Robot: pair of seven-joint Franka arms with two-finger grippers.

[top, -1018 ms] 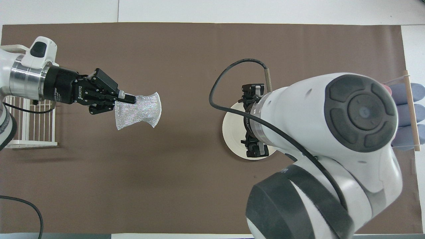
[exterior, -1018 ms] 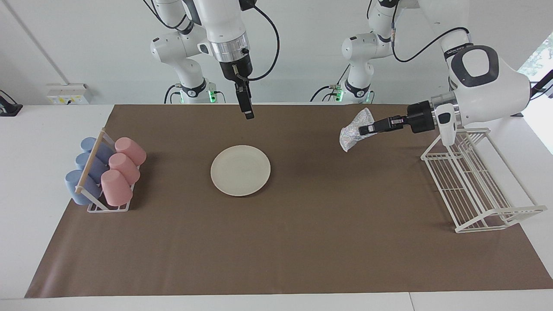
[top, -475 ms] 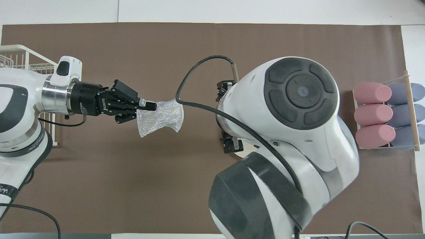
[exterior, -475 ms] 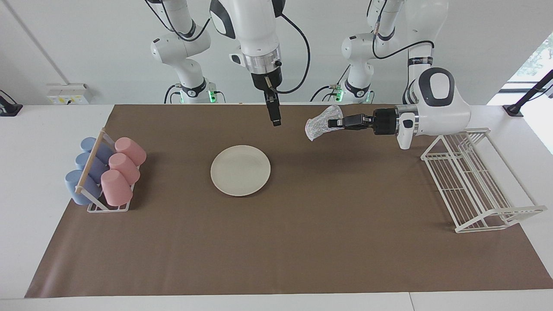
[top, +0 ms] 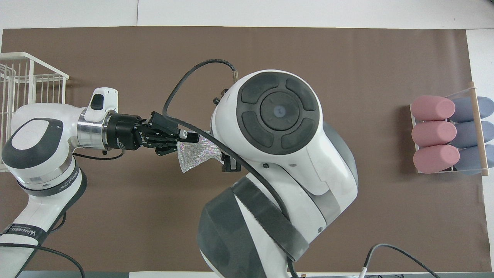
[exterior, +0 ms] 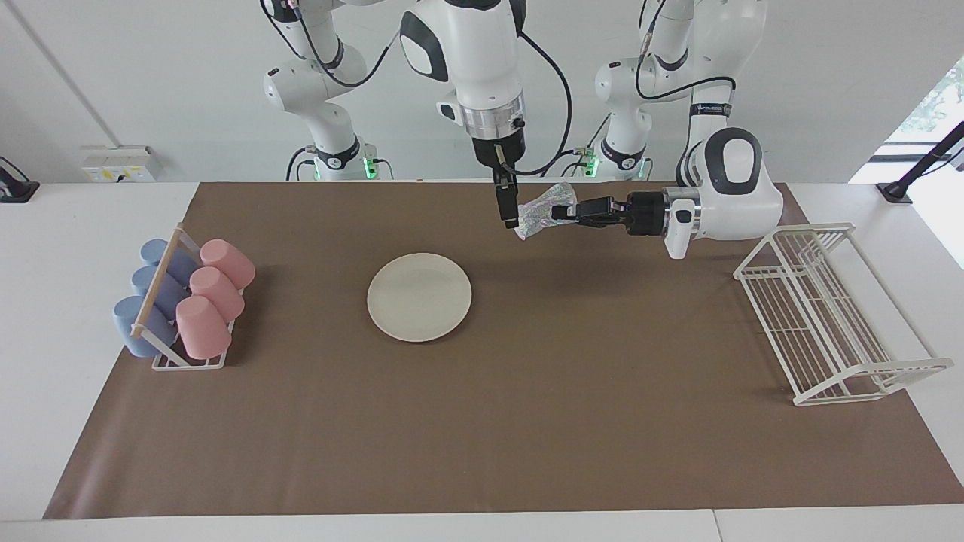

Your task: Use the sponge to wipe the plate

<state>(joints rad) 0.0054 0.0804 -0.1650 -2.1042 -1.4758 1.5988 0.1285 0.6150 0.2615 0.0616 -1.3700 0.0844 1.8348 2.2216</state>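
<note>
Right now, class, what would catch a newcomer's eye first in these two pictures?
The two arms meet in mid-air over the brown mat: the left gripper holds out the glittery sponge, and the right gripper hangs down right at it. The white plate lies bare on the mat, with pink and blue cups racked at the right arm's end.

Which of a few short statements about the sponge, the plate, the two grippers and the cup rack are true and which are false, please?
1. The left gripper holds the sponge in the air. True.
2. The sponge rests on the plate. False: it is up in the air, off the plate.
3. The right gripper hangs right beside the sponge. True.
4. The cup rack holds only pink cups. False: it holds three pink cups and blue cups too.
5. The plate stands in the wire dish rack. False: it lies flat on the brown mat.
</note>
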